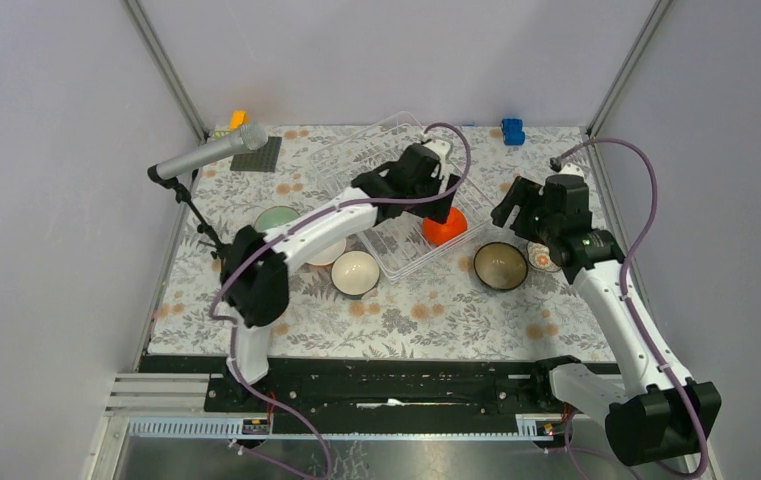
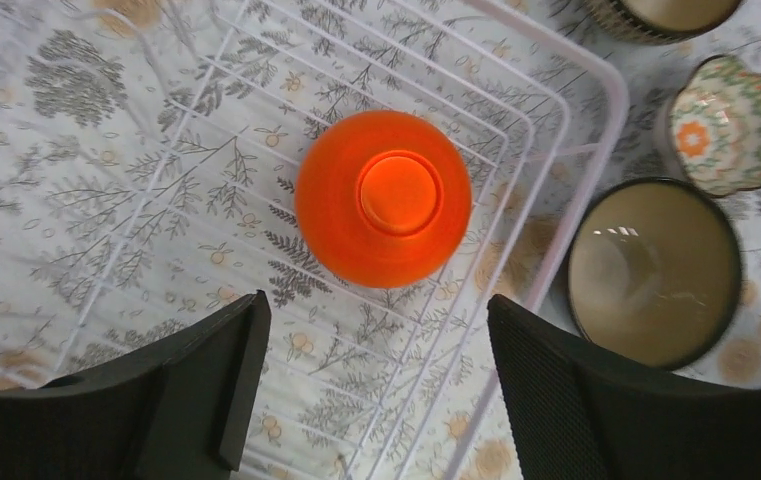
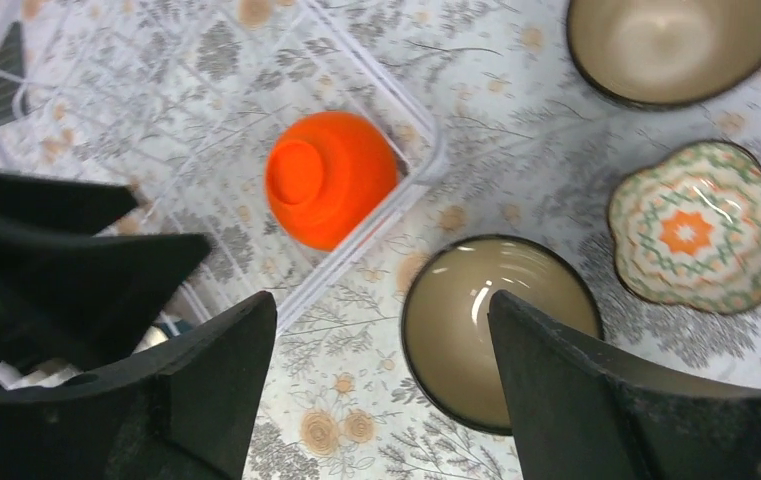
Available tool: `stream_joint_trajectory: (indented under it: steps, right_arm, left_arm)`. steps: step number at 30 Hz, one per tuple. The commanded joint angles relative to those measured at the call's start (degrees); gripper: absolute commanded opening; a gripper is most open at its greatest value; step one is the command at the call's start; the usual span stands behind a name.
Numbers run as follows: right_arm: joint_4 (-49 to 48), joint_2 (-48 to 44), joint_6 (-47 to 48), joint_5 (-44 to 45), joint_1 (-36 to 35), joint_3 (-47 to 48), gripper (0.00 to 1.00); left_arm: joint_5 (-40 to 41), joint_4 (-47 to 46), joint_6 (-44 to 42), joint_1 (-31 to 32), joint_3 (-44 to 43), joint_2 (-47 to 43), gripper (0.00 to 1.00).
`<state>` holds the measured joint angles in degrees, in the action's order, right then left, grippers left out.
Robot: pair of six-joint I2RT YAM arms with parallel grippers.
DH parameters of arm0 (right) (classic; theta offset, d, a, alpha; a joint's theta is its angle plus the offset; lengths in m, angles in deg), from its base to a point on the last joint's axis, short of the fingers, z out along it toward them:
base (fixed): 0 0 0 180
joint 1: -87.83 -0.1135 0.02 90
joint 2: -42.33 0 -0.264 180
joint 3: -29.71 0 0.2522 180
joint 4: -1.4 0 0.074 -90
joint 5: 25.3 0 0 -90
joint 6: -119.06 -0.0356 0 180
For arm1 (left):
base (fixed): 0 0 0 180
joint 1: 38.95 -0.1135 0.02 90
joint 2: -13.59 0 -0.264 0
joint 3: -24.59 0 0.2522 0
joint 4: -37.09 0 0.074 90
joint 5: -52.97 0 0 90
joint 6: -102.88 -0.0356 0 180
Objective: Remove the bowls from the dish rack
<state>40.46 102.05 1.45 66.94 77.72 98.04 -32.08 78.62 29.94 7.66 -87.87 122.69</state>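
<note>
1. While the orange bowl (image 2: pixel 383 198) was seen upside down in the dish rack (image 2: pixel 556 245), both arms' jaws were held apart.
2. The left jaws needed to be moved across and lowered around it.

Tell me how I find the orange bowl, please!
Look for the big wire dish rack in the middle of the flowery table. The orange bowl sits inside it, at its right-hand corner. It alone is bright orange and lies upside down; the dark-rimmed cream bowl just outside the rack stands open side up.
</note>
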Motion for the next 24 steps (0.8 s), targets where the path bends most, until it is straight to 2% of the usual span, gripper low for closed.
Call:
stream_joint_trajectory:
  steps: [1, 5, 12, 18, 22, 24]
  right_arm:
    - [-3.6, 2.3, 4.1, -8.2, 0.0, 4.7, 0.82]
    - [-5.7, 3.7, 4.3, -10.8, 0.0, 5.1, 0.79]
    - [-8.0, 7.1, 5.6, -12.0, -0.1, 5.2, 0.76]
    - [-9.5, 12.1, 7.0, -15.6, -1.1, 6.7, 0.68]
    - [-8.8, 16.8, 7.3, -15.8, -3.1, 8.9, 0.68]
    - [-8.9, 18.6, 7.3, -15.6, -4.1, 10.1, 0.68]
  left_arm:
    - [0.1, 0.2, 0.3, -0.4, -7.3, 6.9, 0.79]
    - [0.1, -0.7, 0.4, -1.0, -10.3, 10.9, 0.68]
    - [0.0, -3.6, 0.7, -2.8, -10.2, 14.4, 0.55]
    - [-0.1, -5.8, 1.4, -4.5, -6.4, 14.6, 0.48]
    - [0.7, -6.4, 2.1, -5.7, -3.4, 13.0, 0.31]
    - [0.4, -7.9, 2.4, -6.4, -0.6, 11.1, 0.27]
